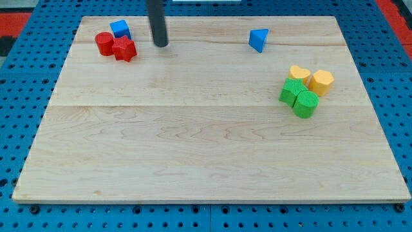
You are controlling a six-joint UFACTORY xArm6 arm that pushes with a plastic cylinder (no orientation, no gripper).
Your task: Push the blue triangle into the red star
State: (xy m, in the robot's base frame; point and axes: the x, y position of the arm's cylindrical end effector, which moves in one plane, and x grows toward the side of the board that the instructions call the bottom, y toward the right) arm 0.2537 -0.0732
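The blue triangle lies near the view's top, right of centre. The red star lies at the top left, touching a red round block on its left, with a blue cube just above them. My tip rests on the board a short way right of the red star, and far left of the blue triangle. The rod rises straight up out of the view's top.
Two yellow blocks and two green blocks cluster at the view's right. The wooden board lies on a blue pegboard.
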